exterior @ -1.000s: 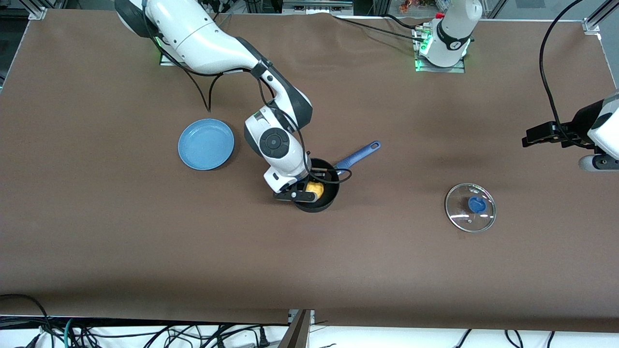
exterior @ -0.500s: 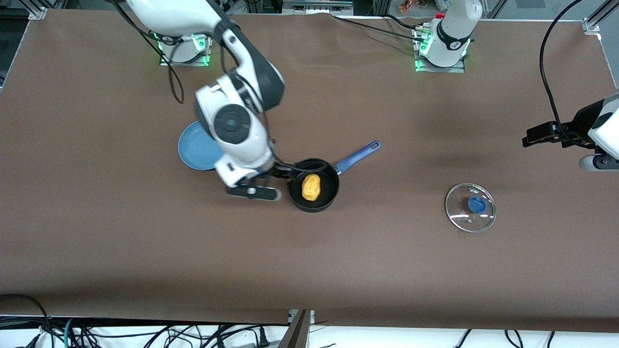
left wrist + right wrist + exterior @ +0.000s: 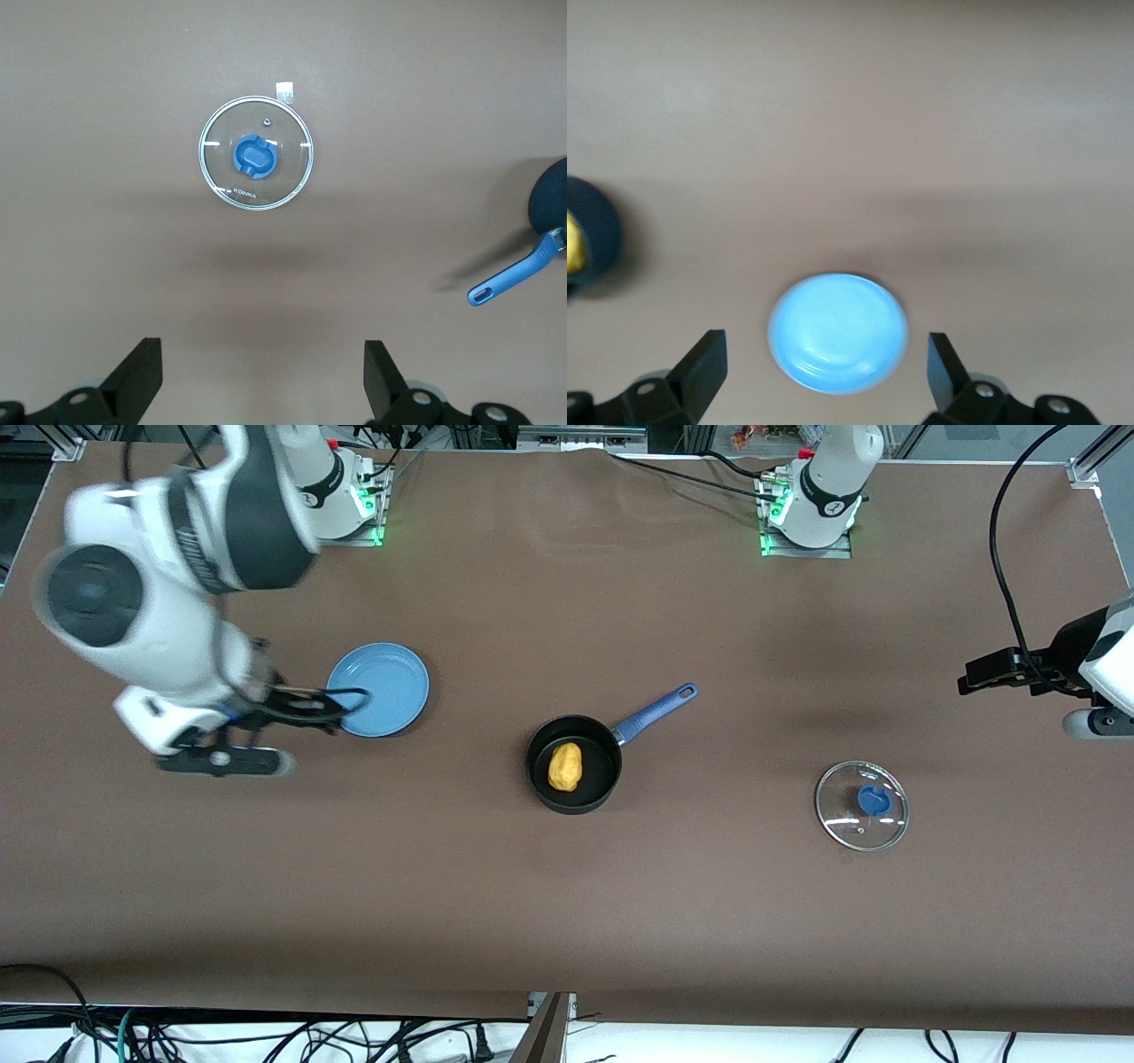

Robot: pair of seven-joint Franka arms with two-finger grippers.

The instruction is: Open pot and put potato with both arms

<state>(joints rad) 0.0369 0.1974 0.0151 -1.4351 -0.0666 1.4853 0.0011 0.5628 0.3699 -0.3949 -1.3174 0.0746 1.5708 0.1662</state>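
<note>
The black pot (image 3: pixel 586 793) stands uncovered mid-table, its blue handle (image 3: pixel 656 710) pointing toward the left arm's end. The yellow-orange potato (image 3: pixel 565 766) lies inside it. The glass lid (image 3: pixel 862 805) with its blue knob lies flat on the table toward the left arm's end, and shows in the left wrist view (image 3: pixel 256 154). My right gripper (image 3: pixel 310 708) is open and empty, up over the table at the edge of the blue plate; its wrist view (image 3: pixel 824 345) shows the pot's edge (image 3: pixel 589 235). My left gripper (image 3: pixel 983 673) (image 3: pixel 263 354) waits open and empty, high above the lid.
A flat light-blue plate (image 3: pixel 378 689) lies empty toward the right arm's end, also in the right wrist view (image 3: pixel 837 332). The pot's handle tip shows in the left wrist view (image 3: pixel 518 276). Brown cloth covers the table; cables hang past its front edge.
My right gripper let go of the potato in the pot, then rose and swung away toward the right arm's end, past the blue plate. The left arm and lid have not moved.
</note>
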